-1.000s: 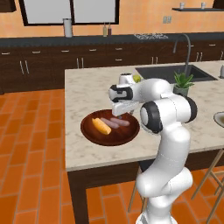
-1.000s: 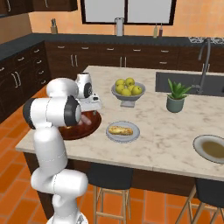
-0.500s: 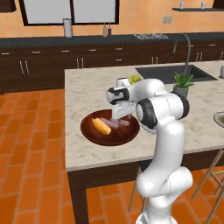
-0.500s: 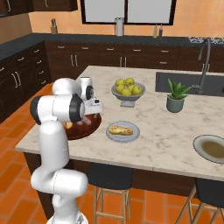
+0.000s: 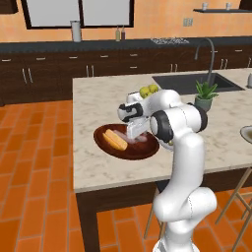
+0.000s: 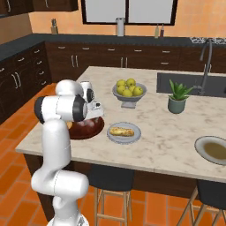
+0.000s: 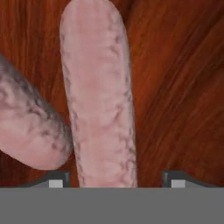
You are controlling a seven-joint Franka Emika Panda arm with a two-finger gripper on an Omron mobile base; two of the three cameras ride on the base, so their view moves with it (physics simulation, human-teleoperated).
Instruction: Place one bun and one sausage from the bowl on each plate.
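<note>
While the white arm is bending low over the marble bench point(image 5: 93, 162), its end effector point(image 5: 134, 131) is pressing down inside the tipped wooden bowl point(image 5: 110, 148), which is sitting near the bench's left edge in the left base view. Seen from the hand camera, the two dark fingertips point(image 7: 51, 180) are standing apart, one on each side of a pale pink sausage point(image 7: 99, 96) that is lying lengthwise between them on the reddish wood of the bowl point(image 7: 183, 87); neither tip is pressing against it. A second, greyer sausage point(image 7: 28, 131) is lying at an angle just beside the first, its rounded end touching or nearly touching it. Inside the bowl, a golden bun point(image 5: 114, 139) is resting left of the end effector. In the right base view, a grey plate point(image 6: 135, 136) is carrying another bun point(image 6: 121, 131) just beside the bowl point(image 6: 88, 129), and a second plate point(image 6: 216, 150) is sitting well apart toward the far right of the bench point(image 6: 167, 141). A pedestal bowl of green apples point(image 6: 128, 88) and a potted plant point(image 6: 177, 97) are standing farther back.
</note>
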